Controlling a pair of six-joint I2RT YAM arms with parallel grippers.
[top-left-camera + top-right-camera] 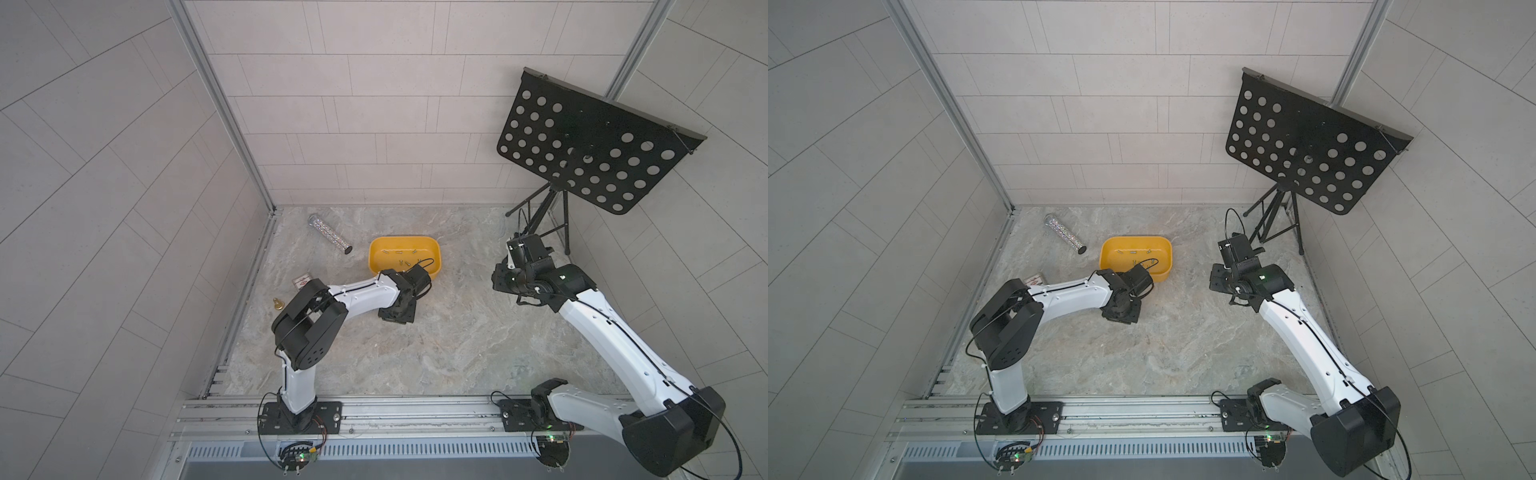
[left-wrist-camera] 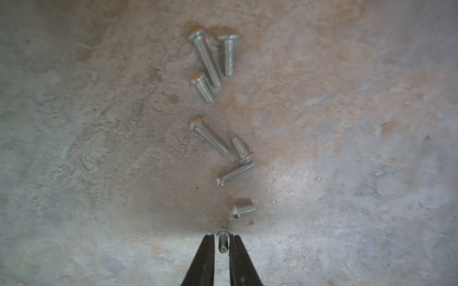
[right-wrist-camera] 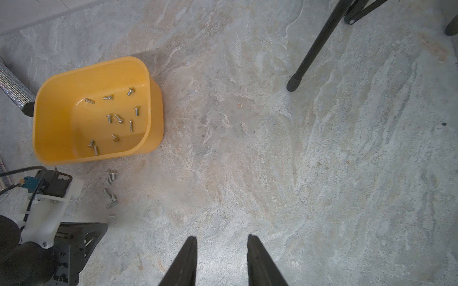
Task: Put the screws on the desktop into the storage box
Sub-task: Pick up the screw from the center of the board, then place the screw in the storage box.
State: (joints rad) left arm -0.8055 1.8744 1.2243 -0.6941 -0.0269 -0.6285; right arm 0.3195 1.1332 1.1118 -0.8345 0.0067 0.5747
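The left gripper (image 2: 222,235), fingers narrowly straddling a screw (image 2: 223,244) without pinching it, could flick it away on closing; right gripper (image 3: 221,237) fingers spread, empty.

Desktop (image 1: 415,353), clock read from the rail side, 12 toward the back wall.
- Storage box (image 1: 374,257): behind centre, ten screws (image 3: 119,118) scattered in it.
- Loose screws (image 3: 110,190): on the desktop, strung out from just beside the box's 6 o'clock wall toward the left gripper (image 2: 222,236). A last screw (image 2: 222,244) lies between its fingertips.
- Tube (image 1: 330,234): lying at the box's 10 o'clock, apart from it.
- Card (image 1: 302,281): 8 o'clock.
- Bell piece (image 1: 277,304): beyond the card, near the left edge.
- Music stand (image 1: 582,141): 2 o'clock, back-right corner.
- Right gripper (image 3: 221,239): 3 to 4 o'clock, over bare desktop, well apart.
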